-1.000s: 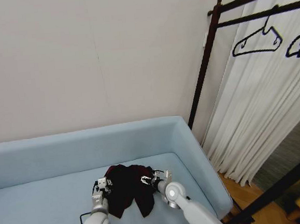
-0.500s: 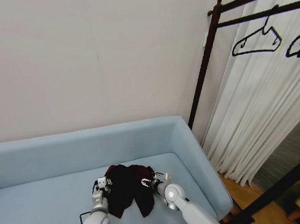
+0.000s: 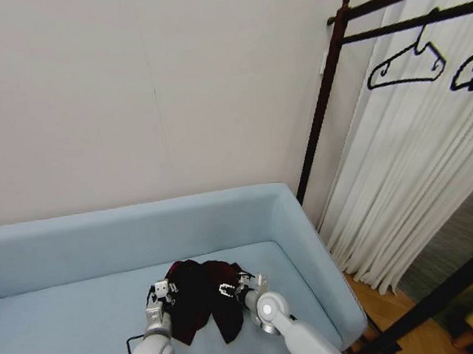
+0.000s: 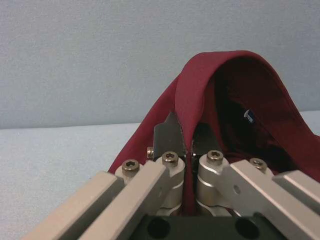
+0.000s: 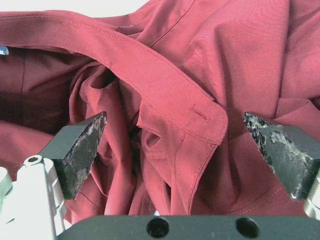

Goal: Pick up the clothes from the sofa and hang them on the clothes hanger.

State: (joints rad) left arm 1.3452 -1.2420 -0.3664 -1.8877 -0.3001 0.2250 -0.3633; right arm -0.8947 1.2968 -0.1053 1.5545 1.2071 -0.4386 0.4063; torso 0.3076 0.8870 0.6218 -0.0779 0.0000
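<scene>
Red shirt (image 3: pixel 201 299) lies crumpled on the sofa (image 3: pixel 78 247) seat, towards the right end. Looks soft and floppy, so the collar's the best hold: left gripper (image 4: pixel 186 145) pinches it, right gripper (image 5: pixel 174 125) gapes over it

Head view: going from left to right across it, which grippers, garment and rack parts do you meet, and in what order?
left gripper → dark red shirt → right gripper → rack post → black hanger
</scene>
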